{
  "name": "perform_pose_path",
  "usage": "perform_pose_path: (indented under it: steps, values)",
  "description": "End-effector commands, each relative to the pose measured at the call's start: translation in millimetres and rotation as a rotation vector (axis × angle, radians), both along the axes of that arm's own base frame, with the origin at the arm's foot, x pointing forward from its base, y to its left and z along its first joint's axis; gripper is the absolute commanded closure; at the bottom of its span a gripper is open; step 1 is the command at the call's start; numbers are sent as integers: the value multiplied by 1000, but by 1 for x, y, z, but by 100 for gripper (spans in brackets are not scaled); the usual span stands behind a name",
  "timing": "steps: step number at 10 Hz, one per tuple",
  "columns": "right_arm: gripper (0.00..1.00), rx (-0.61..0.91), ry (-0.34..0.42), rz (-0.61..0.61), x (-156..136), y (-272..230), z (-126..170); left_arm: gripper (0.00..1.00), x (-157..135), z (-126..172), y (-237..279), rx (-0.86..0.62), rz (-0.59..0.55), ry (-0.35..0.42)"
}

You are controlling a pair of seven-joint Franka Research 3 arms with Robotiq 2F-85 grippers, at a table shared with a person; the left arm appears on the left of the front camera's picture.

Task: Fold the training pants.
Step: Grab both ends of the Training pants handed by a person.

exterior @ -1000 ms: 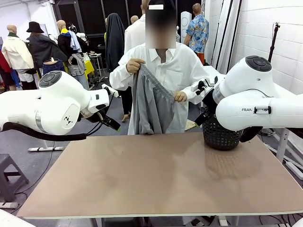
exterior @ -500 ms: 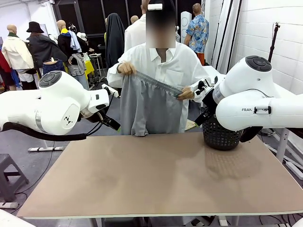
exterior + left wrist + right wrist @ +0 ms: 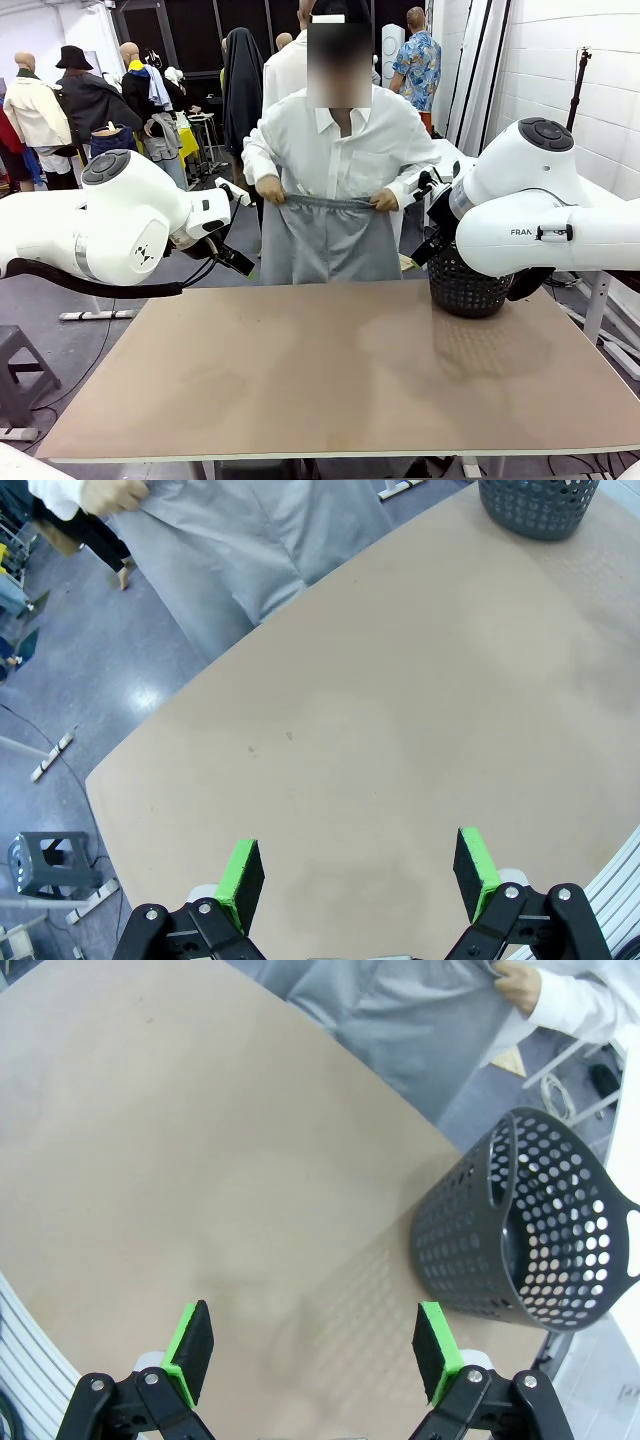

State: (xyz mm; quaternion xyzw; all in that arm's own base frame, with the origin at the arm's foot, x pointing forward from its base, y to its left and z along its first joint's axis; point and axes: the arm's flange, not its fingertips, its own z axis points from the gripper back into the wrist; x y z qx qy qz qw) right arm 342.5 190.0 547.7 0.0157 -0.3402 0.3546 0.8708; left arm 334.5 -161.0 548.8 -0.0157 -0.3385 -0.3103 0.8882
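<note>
Front: the person holds the training pants (image 3: 330, 245) hanging by the waistband; nothing is folded yet. Left wrist: my left hand (image 3: 357, 870) is spread wide and empty, with the pants far ahead of it. Right wrist: my right hand (image 3: 315, 1350) is likewise wide and empty, with the black basket (image 3: 530, 1230) ahead to its right.

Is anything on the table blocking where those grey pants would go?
Nothing visible does. The table lies bare before the training pants, held up by the person; the black basket stands aside at the far right corner.
</note>
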Motion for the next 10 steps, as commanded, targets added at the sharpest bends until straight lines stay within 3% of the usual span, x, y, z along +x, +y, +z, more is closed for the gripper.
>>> perform_pose_path:
  steps: [1,10]
  values:
    - [0,3,1,5,-1,1,0,0,0,0,0,4,-5,-3]
    - [0,3,1,5,-1,1,0,0,0,0,0,4,-5,-3]
